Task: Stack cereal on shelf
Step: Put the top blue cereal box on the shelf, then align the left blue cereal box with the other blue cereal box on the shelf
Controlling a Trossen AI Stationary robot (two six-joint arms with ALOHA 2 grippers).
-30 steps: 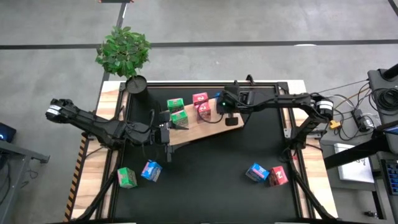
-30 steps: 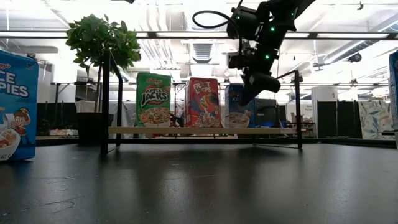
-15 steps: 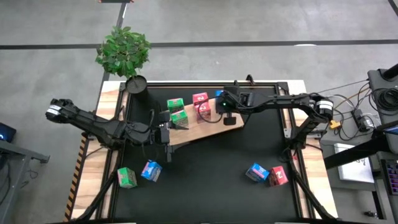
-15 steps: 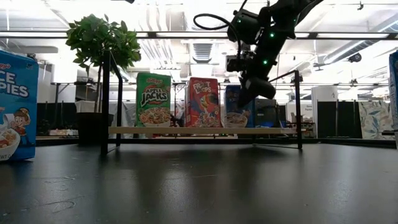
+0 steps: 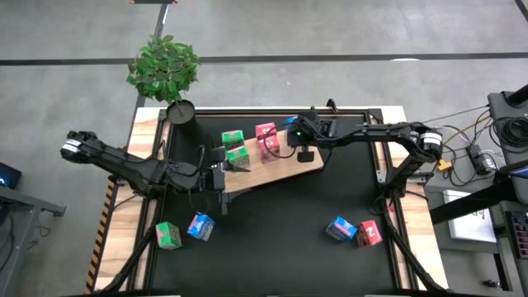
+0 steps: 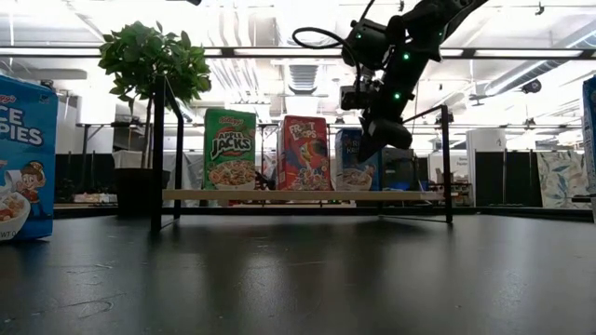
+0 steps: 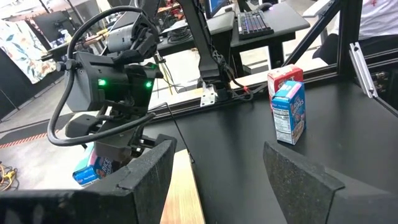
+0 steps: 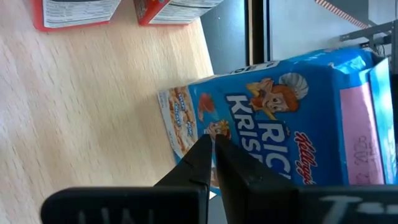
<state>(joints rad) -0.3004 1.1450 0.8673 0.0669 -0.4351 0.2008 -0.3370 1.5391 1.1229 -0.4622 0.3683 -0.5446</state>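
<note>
Hovering above the far end of the shelf (image 5: 276,167), the right end effector (image 5: 302,153) has its two dark fingers (image 8: 205,163) pressed together with nothing between them; a blue Rice Krispies box (image 8: 292,124) stands right in front of it on the light wood.

The shelf is a pale board with visible grain, lying at a slant across the middle of the black worktop (image 5: 272,223). In the low view it shows as a thin plank raised on dark posts, carrying a green Apple Jacks box (image 6: 230,150), a red Froot Loops box (image 6: 303,154) and the blue box (image 6: 356,160) side by side and upright. From above, two green boxes (image 5: 235,148) and two pink-red ones (image 5: 267,139) show on the board.

Off the shelf, a green box (image 5: 168,235) and a blue one (image 5: 200,225) lie together near the worktop's front left; another blue box (image 5: 340,228) and a pink-red one (image 5: 370,233) sit touching at front right.

The left end effector (image 5: 221,180) rests at the board's near left end, fingers (image 7: 298,174) spread wide and empty.
</note>
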